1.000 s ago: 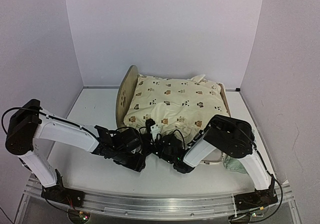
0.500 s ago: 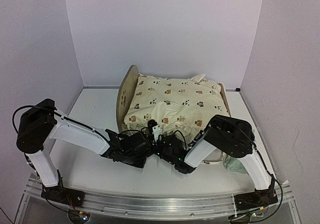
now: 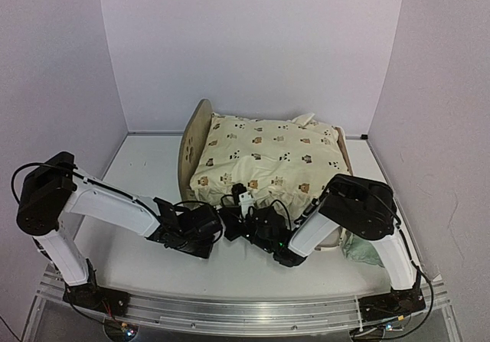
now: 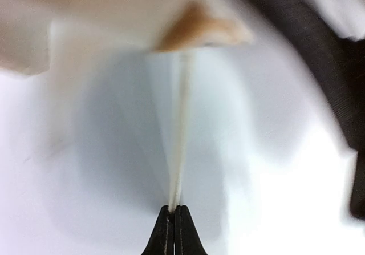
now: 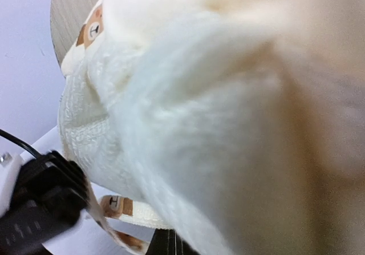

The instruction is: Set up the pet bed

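Left wrist view: shows left end effector (image 4: 174, 210) pinched shut on a thin tie (image 4: 181, 124) running straight away toward the cushion (image 3: 268, 158). Puts pet bed (image 3: 191, 139) just beyond both, long axis left-right. Right end effector (image 5: 174, 248) closed on a bear-print tie.

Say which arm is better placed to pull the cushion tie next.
Left, probably. The left gripper is shut on the tie, which runs taut up to the cushion. The right gripper is shut and crowded under the cushion's fleecy side, with a bear-print tie held.
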Robot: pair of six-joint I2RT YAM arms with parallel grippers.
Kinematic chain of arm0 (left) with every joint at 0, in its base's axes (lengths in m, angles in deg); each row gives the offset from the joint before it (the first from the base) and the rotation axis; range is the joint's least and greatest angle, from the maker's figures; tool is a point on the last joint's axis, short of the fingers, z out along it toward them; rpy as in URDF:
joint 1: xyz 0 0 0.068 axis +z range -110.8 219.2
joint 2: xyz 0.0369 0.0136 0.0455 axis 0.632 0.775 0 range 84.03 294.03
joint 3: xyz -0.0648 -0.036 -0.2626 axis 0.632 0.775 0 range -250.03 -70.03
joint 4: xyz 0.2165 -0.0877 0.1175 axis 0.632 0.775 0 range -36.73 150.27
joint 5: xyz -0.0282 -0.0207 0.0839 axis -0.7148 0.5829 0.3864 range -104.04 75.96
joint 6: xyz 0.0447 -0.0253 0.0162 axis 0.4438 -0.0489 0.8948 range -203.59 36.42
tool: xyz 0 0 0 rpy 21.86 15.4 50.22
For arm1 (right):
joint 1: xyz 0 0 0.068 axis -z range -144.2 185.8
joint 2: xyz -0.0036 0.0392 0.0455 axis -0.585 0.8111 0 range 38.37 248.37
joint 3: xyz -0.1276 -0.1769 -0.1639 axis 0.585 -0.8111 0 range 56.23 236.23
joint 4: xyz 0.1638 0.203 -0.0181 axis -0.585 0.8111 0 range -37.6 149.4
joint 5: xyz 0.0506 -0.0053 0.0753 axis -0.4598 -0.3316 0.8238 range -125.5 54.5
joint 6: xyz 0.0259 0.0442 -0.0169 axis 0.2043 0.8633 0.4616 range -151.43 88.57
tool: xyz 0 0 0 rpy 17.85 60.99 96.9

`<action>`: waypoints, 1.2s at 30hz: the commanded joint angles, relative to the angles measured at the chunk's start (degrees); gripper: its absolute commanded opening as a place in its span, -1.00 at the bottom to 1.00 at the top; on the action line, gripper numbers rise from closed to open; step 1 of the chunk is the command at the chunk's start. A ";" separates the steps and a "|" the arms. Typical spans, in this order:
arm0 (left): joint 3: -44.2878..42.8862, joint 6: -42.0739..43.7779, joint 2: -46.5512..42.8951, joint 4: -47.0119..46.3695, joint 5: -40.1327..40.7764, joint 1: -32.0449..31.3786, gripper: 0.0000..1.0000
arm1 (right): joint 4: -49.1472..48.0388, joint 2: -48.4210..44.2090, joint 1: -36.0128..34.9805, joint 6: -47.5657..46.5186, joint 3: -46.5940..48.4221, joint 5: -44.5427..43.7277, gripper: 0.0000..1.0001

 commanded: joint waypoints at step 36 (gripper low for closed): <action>-15.31 1.65 -24.54 30.09 20.84 10.04 -1.00 | -1.89 -4.46 -2.08 5.98 -10.29 -8.14 -1.00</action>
